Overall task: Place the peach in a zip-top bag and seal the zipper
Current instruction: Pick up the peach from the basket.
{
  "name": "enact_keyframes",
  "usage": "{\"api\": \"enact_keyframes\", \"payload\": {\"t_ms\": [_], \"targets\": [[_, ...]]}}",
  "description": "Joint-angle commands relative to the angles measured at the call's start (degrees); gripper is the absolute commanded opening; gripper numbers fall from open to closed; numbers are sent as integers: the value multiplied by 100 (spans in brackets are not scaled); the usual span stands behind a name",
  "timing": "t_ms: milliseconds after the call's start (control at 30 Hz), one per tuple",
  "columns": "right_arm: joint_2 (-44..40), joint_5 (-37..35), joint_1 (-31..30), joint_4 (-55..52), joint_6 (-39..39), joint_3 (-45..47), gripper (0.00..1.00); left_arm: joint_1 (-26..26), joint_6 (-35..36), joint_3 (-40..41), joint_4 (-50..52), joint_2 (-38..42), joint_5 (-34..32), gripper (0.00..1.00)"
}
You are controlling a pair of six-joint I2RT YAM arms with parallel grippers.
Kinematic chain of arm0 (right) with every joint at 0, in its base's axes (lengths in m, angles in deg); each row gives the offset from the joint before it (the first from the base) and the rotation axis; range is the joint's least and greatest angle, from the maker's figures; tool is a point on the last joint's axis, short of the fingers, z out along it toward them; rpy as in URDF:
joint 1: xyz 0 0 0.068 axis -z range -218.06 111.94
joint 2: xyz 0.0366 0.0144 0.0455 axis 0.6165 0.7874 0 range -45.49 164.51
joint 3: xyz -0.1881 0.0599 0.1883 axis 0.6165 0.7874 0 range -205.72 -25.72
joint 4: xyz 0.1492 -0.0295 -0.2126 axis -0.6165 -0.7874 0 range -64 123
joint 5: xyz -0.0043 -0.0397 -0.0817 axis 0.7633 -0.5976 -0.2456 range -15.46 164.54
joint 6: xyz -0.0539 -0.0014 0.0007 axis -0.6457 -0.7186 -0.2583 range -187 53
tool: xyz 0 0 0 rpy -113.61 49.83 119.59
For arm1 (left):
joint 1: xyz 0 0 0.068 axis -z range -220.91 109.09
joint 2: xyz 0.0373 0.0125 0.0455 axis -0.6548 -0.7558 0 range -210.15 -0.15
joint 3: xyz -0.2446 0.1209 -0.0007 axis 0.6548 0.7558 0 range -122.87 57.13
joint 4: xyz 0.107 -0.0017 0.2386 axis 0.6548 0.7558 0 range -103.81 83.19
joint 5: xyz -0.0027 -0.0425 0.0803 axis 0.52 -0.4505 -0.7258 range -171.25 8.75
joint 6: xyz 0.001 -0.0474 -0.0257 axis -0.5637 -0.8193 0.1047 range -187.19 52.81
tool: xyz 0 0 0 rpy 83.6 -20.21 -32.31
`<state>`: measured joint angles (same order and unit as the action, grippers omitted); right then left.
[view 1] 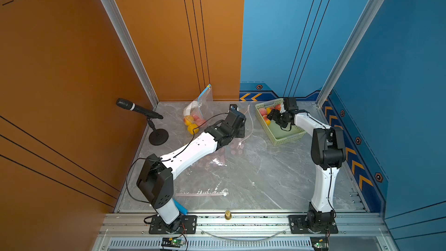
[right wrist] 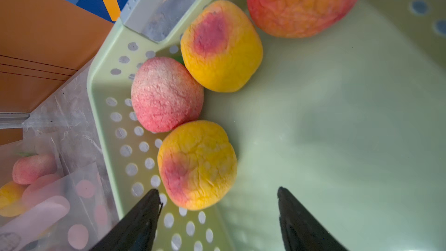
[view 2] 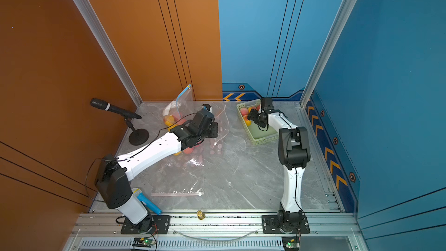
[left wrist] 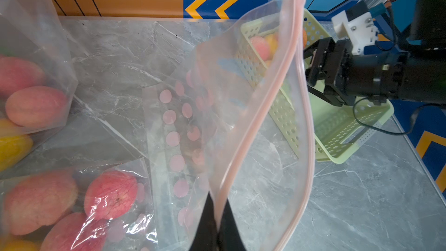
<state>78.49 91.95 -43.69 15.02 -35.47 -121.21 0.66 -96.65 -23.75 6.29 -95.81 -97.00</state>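
We see the left gripper clenched on the pink-zippered rim of the zip-top bag, its mouth gaping above the marble table. The right gripper hangs spread wide over the green basket, the yellow-red peach lying inside it just ahead of the fingers, beside 3 others

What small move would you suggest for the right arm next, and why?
Probably ease the right gripper forward around the nearest yellow peach and close. Its fingers stand open, and the peach lies untouched just ahead of them in the green basket. The left gripper is shut on the zip-top bag at its rim, holding its mouth open.
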Motion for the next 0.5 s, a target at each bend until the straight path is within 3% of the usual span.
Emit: {"api": "enact_keyframes", "payload": {"t_ms": [0, 267, 467], "targets": [[306, 264, -39, -79, 18, -483, 80, -86, -28, -184, -137, -94, 279, 0], [922, 335, -170, -491, -52, -1082, 81, -156, -130, -152, -198, -107, 379, 0], [1083, -147, -289, -1216, -369, -1363, 72, -184, -182, -161, -241, -139, 491, 0]]}}
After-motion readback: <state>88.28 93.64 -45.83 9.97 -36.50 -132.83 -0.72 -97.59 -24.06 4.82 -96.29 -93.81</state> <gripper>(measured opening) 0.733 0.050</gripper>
